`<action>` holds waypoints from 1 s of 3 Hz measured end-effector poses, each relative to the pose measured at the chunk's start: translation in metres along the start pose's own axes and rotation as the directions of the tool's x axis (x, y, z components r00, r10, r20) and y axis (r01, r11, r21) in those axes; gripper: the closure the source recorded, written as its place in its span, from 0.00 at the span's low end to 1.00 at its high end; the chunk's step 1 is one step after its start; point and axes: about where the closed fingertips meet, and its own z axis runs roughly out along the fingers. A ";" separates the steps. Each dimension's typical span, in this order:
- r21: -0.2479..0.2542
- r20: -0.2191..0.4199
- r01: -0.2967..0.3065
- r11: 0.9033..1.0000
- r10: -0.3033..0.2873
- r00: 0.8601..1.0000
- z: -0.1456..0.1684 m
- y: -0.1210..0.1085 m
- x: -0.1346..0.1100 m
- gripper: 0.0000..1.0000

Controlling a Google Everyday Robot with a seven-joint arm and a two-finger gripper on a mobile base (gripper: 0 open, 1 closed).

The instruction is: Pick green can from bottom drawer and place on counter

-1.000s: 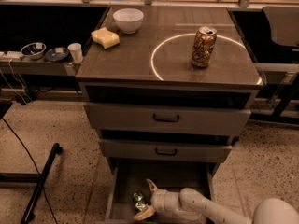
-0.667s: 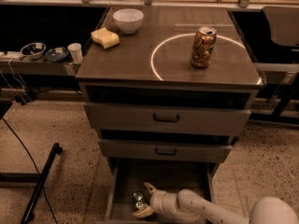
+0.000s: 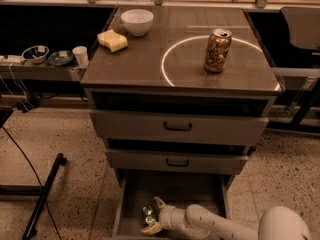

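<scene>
Presently the work stands at the grasping step: the gripper point(image 3: 151, 216) is down inside the bottom drawer point(image 3: 172, 188), which is pulled out below the two shallower drawers, both of which stand slightly ajar. The arm point(image 3: 212, 224) reaches into it from the lower right. The gripper's two pale fingers are spread wide, one above and one below the green can point(image 3: 147, 211), which sits on the drawer floor near the front left corner. The can lies at the mouth of the fingers, between their tips. No closure on it is evident, and whether either finger touches it cannot be determined. The can is not lifted. The counter point(image 3: 140, 64) carries a taller orange-brown can point(image 3: 218, 50) standing inside the thin white circle point(image 3: 164, 64), with a white bowl point(image 3: 137, 21) and a yellow sponge point(image 3: 112, 39) toward the rear left. In my judgement the task is at an early stage, with the pick not yet secured and the placement wholly outstanding. The next move calls for seating the fingers squarely about the can's body and closing firmly, since the dented wall may slip or roll aside. The lift must then clear the projecting front of the drawer above before rising to the counter, where bare surface shows in front of the sponge and to the left of the circle.
</scene>
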 end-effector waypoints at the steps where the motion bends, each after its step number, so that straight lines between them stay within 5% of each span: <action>1: 0.022 -0.031 -0.017 1.000 0.018 0.999 0.003 -0.004 0.019 0.09; 2: 0.035 -0.052 -0.027 0.999 0.029 0.998 0.005 -0.005 0.032 0.11; 3: 0.044 -0.064 -0.044 0.998 0.047 0.997 0.006 -0.007 0.043 0.27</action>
